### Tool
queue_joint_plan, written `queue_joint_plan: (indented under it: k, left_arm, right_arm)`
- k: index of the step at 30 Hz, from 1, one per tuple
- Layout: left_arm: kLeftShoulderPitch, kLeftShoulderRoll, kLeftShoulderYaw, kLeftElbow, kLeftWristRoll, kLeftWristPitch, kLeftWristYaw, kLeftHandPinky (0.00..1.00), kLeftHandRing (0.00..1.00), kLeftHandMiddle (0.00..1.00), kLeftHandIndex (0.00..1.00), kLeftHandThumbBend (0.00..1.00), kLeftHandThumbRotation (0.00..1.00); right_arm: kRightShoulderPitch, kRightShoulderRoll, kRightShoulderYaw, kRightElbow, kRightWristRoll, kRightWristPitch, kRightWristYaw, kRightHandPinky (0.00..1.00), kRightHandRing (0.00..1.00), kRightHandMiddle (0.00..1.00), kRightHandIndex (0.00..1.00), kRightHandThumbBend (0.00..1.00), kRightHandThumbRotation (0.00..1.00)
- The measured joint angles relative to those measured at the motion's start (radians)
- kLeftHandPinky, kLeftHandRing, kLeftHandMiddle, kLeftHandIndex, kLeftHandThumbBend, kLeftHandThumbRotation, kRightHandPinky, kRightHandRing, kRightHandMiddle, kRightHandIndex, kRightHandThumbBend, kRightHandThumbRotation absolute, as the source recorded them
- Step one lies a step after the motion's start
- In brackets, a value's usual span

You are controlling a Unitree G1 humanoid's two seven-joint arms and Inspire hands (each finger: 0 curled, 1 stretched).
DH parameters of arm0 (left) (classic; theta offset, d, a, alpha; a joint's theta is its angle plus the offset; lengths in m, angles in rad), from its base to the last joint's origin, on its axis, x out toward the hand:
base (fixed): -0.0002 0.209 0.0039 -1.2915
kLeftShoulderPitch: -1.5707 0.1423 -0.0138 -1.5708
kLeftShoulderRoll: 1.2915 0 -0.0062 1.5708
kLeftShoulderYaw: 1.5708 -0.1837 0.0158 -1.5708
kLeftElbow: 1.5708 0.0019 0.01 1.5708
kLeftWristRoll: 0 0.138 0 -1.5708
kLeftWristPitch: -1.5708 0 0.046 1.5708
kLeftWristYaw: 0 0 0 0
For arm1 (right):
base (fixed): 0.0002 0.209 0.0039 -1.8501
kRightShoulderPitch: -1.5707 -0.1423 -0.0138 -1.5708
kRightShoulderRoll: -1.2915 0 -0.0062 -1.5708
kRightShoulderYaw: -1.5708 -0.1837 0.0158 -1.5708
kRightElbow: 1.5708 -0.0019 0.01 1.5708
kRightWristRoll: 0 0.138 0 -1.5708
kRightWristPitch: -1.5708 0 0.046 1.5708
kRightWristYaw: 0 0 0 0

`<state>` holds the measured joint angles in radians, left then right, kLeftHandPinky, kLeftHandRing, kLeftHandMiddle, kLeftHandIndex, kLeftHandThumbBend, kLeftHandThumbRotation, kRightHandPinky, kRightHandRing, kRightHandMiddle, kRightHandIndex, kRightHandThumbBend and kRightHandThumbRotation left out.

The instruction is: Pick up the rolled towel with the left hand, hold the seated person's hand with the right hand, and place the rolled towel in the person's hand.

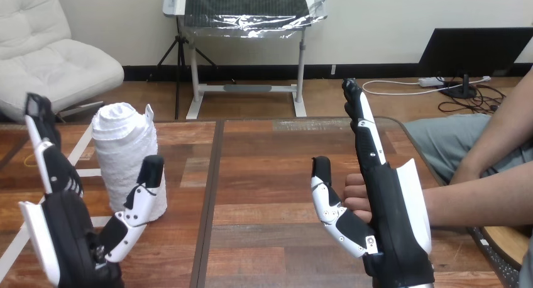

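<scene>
A white rolled towel (126,159) stands upright on the wooden table (264,168) at the left. My left hand (66,228) is open in front of it: straight fingers rise to the towel's left, the thumb is in front of its lower right side. My right hand (386,203) is open at the right, fingers pointing up and thumb spread to the left. The person's hand (357,197) reaches in from the right edge and lies in the gap between my right thumb and palm; its fingers show, the palm is hidden behind my hand. I cannot tell whether they touch.
The person's forearm (478,203) crosses the table's right edge. A dark seam (214,175) runs down the table between the towel and my right hand. A strip of white tape (78,151) lies on the table at the left.
</scene>
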<state>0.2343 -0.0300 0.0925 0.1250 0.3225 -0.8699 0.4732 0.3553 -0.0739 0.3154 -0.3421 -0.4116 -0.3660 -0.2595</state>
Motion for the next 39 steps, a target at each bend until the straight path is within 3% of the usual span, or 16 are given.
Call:
queue_joint_plan:
  k: [14,28,39]
  left_arm:
    - [-0.047,0.024,0.006,0.057,-0.031,0.142,-0.060,1.00,1.00,1.00,1.00,0.82,0.36]
    - [-0.112,0.054,0.006,0.123,-0.043,0.319,-0.118,1.00,1.00,1.00,1.00,0.85,0.37]
    - [-0.175,0.075,0.006,0.183,-0.063,0.410,-0.153,1.00,1.00,1.00,1.00,0.87,0.37]
  right_arm:
    - [-0.004,0.003,0.000,0.000,0.002,0.000,0.002,1.00,1.00,1.00,1.00,0.00,0.00]
    - [-0.005,0.003,-0.002,0.000,0.000,0.000,0.002,1.00,1.00,1.00,1.00,0.00,0.00]
    - [-0.005,0.003,-0.010,0.000,0.000,0.000,0.003,1.00,1.00,1.00,1.00,0.00,0.00]
